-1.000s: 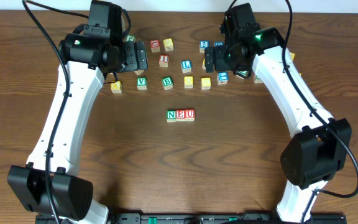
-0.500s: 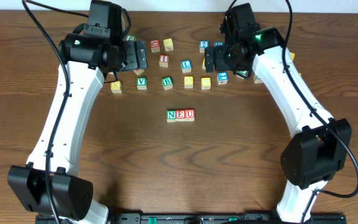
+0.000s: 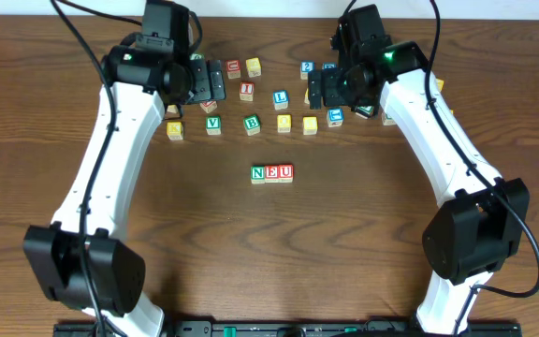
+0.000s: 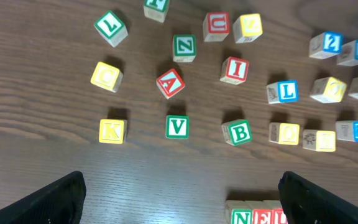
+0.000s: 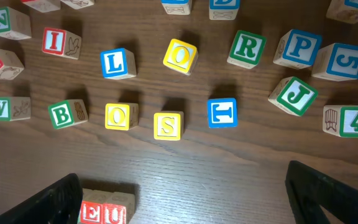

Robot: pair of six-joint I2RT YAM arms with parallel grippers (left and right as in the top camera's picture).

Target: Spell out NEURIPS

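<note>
- Overhead: left gripper (image 3: 215, 81), jaws spread, empty.
- Left wrist: I cube (image 4: 235, 68) ahead of jaws; N-E-U row (image 4: 257, 216) between them, nearer the view's right finger.
- Right wrist: right gripper (image 5: 182, 186), jaws spread, empty; yellow S cube (image 5: 168, 125), R cube (image 5: 247, 48), P cube (image 5: 300, 48) ahead, well clear of both fingers.

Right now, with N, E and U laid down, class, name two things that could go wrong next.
The green R sits close beside the blue P and green J; grabbing it may knock them away. Setting R against the NEU row could push those three cubes out of line.
</note>
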